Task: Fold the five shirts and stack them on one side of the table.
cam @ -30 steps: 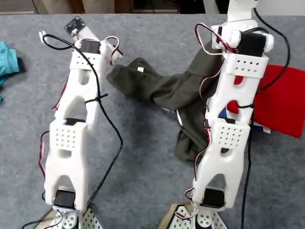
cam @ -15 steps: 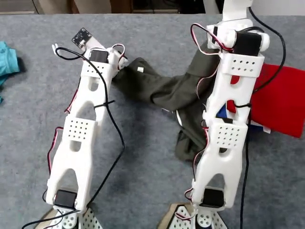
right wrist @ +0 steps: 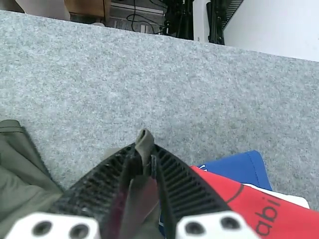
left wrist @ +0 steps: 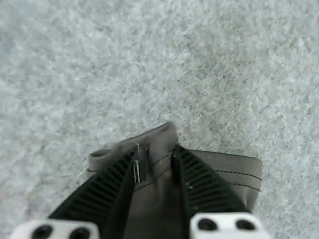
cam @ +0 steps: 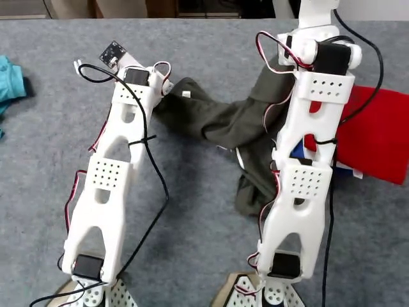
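A dark olive shirt (cam: 223, 125) lies crumpled across the middle of the grey table between both arms. My left gripper (left wrist: 155, 155) is closing on one end of the olive shirt (left wrist: 209, 174), low over the table; in the high view this end (cam: 167, 102) sits beside the left arm's wrist. My right gripper (right wrist: 144, 149) is shut on a pinch of the olive shirt (right wrist: 145, 142), held above the table at the far side. A red shirt (cam: 377, 137) lies folded at the right, over a blue shirt (right wrist: 239, 167). A teal shirt (cam: 9, 86) sits at the left edge.
Black cables (cam: 150, 173) trail from the left arm over the table. Beyond the table's far edge stand wooden furniture and dark equipment (right wrist: 149, 17). Bare grey carpet lies between the arms near the front (cam: 192, 249).
The left arm has come down onto one end of the olive shirt. The right arm has barely shifted.
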### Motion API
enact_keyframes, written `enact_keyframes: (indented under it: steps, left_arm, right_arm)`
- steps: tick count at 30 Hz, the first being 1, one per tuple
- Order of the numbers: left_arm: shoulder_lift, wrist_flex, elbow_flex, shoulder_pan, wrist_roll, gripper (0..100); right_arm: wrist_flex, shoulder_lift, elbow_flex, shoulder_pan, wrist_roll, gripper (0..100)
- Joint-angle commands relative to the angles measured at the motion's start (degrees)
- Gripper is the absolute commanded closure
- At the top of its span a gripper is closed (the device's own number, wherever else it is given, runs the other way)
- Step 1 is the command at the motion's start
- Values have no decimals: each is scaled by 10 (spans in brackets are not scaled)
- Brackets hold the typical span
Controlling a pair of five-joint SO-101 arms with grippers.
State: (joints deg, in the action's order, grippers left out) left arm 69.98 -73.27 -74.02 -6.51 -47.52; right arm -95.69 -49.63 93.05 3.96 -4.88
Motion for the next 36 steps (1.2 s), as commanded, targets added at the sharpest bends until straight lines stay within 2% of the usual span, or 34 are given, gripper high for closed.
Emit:
enact_keyframes:
  steps: [1, 6, 14, 19, 24, 29, 36]
  left_arm:
    - [-10, -13, -3, -4, -4, 919]
    - [-14, -39, -32, -1, -1, 974]
    - [-15, -171, -227, 30, 14, 981]
    - [-85, -231, -219, 41, 33, 981]
    - [-186, -278, -218, 47, 88, 981]
    - [-310, -278, -195, 69, 132, 981]
    - [-552, -278, -18, 76, 168, 981]
  right_arm:
    - [5, 1, 22, -7, 1, 958]
    - [5, 1, 22, -7, 1, 958]
    - [0, 6, 24, -23, 1, 958]
    - [-21, 45, 24, -57, 1, 958]
    - [-33, 121, 23, -78, 6, 979]
    - [-53, 215, 23, -89, 7, 995]
    - [-65, 348, 22, -87, 7, 996]
